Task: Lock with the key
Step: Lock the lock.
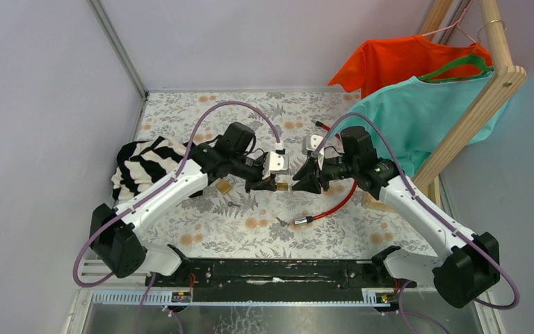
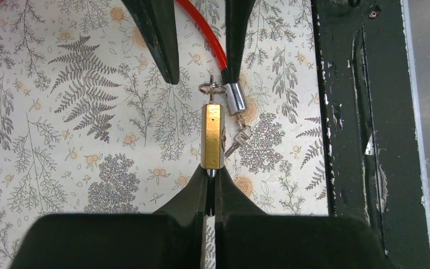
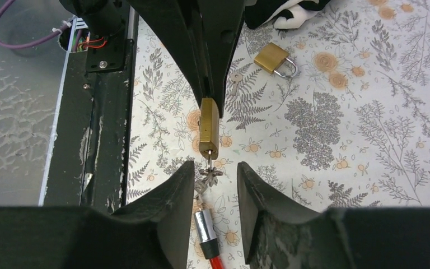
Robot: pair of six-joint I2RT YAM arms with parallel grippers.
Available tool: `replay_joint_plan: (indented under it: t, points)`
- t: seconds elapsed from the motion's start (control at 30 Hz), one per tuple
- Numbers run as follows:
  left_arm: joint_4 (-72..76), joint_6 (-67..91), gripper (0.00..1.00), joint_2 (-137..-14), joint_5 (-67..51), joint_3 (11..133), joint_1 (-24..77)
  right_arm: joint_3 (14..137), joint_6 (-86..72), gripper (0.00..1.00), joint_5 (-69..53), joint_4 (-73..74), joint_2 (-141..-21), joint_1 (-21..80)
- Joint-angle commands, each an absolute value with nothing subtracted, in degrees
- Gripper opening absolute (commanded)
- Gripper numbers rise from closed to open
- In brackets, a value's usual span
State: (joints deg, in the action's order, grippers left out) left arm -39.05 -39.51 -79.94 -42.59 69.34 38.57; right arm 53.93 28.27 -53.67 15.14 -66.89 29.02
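**Padlock [image 2: 212, 136] held in the air over the bench [image 2: 89, 112], key [image 2: 211, 98] in its free end.**
Your left hand [image 2: 212, 177] is clamped shut on its shackle end; keep that steady. Your right hand [image 3: 215, 168] stands open astride the key, not gripping. Centre it, close squarely on the key's head, not the loose ring [image 3: 208, 172], then twist about the padlock's axis.
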Motion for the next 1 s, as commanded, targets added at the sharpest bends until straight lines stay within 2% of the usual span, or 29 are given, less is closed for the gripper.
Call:
replay_joint_plan:
  t: [0.0,0.17,0.5,0.97]
  points:
    - [-36.03,-38.26,0.0,-77.92,-44.34,69.16,38.68,53.53,26.39,0.38,-56.17,12.52,-68.15,29.41]
    - [-35.94,-38.14,0.0,-78.19,-44.39,69.22,38.8,53.62,26.68,0.29,-55.94,12.66,-69.16,30.16]
    - [-35.94,-38.9,0.0,-78.35,-43.48,68.38,38.82,52.34,28.22,0.0,-54.77,11.97,-68.54,30.28]
    - [-34.72,-41.49,0.0,-74.03,-37.8,64.32,38.61,52.12,33.99,0.0,-51.05,15.69,-67.35,28.86]
